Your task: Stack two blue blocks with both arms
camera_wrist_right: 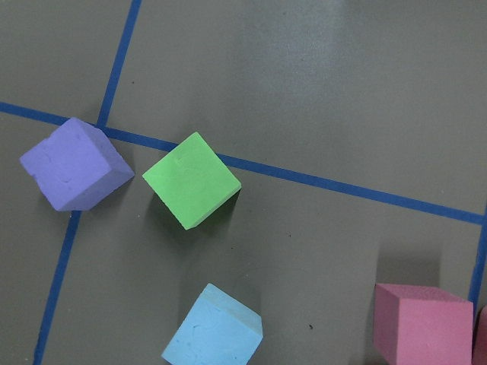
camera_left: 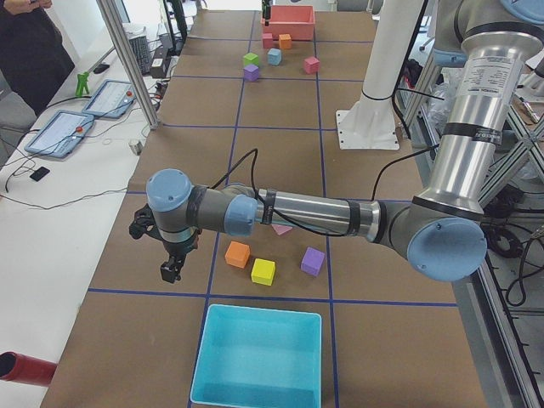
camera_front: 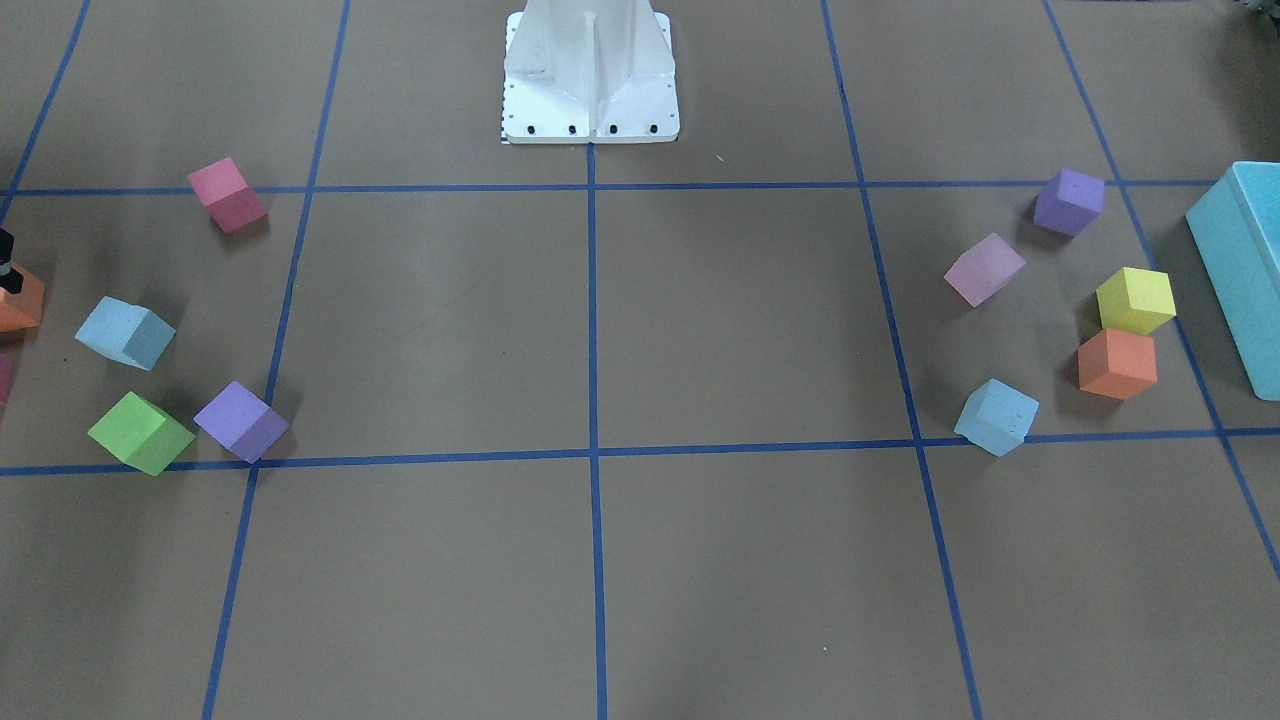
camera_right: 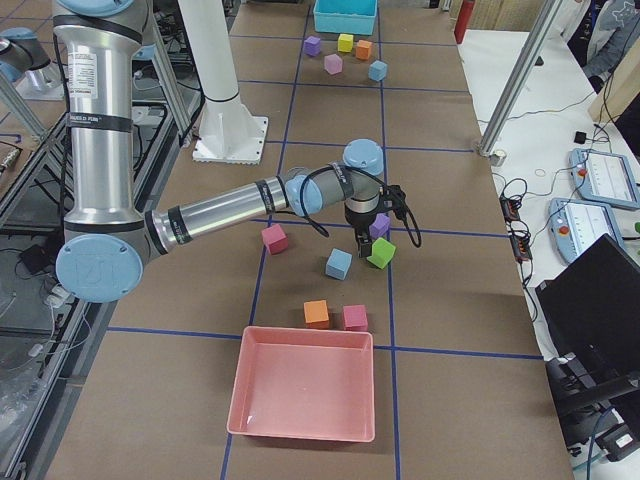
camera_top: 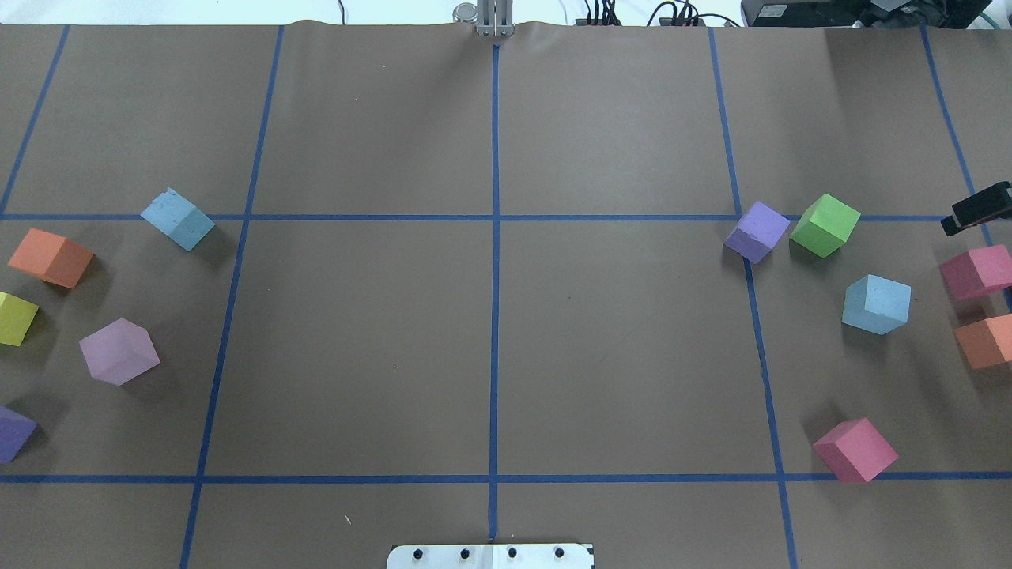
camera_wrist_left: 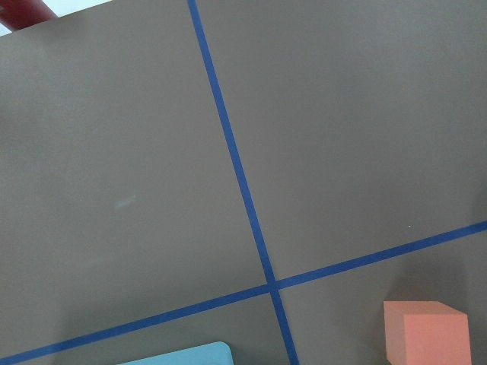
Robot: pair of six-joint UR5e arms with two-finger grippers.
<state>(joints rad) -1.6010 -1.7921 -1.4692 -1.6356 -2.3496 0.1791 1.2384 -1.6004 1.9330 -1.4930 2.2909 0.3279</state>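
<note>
Overhead view, starting at the left: the first blue block (camera_top: 178, 219) sits on the horizontal blue tape line (camera_top: 490, 217), turned at an angle. An orange cube (camera_top: 51, 258) is near it to the lower left, and a lilac cube (camera_top: 118, 352) is further down.

The left pincer (camera_left: 171, 272) only shows in the left side view. It hangs over the desk (camera_top: 490, 340) in the left half of that frame, and I can't tell if it's spread or pressed together.

Over on the right, the second blue block (camera_top: 876, 304) lies below a purple cube (camera_top: 757, 231) and a green cube (camera_top: 825, 225), touching neither. The right pincer (camera_top: 977, 210) pokes in at the right edge, just above a pink cube (camera_top: 976, 271). Only a black bit shows, but the pincer is spread.
</note>
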